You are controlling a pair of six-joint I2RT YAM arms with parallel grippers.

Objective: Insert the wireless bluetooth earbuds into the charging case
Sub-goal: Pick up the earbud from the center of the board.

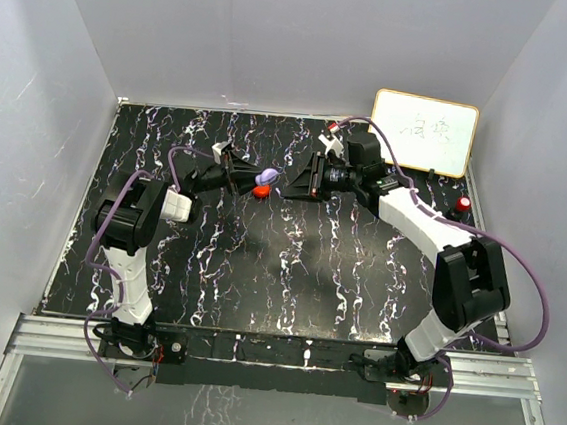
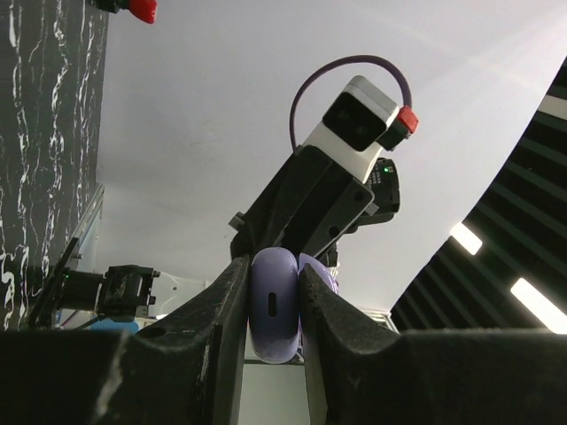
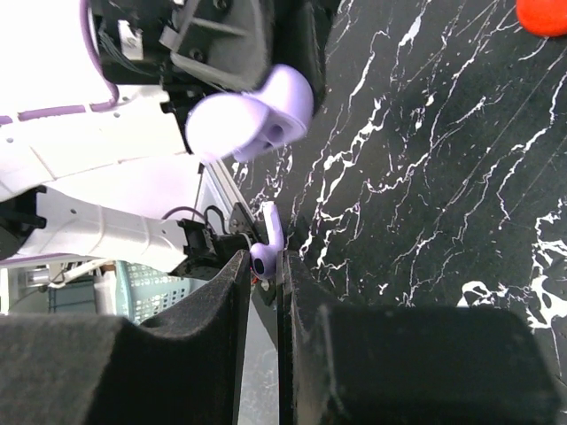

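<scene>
My left gripper [image 1: 247, 177] is shut on the purple charging case [image 1: 264, 176] and holds it above the table. In the left wrist view the case [image 2: 275, 305] sits edge-on between the fingers, with its lid [image 2: 321, 270] open behind. My right gripper [image 1: 294, 183] faces it from the right and is shut on the purple earbud [image 3: 266, 248], whose stem sticks out past the fingertips. The open case [image 3: 252, 115] is a short way beyond the earbud, not touching it. A small red piece [image 1: 260, 192] lies on the table below the case; I cannot tell whether it is an earbud or a case.
A white board [image 1: 422, 132] leans at the back right corner. Another red piece [image 1: 462, 205] sits near the table's right edge. The black marbled table [image 1: 288, 273] is walled by grey panels on three sides.
</scene>
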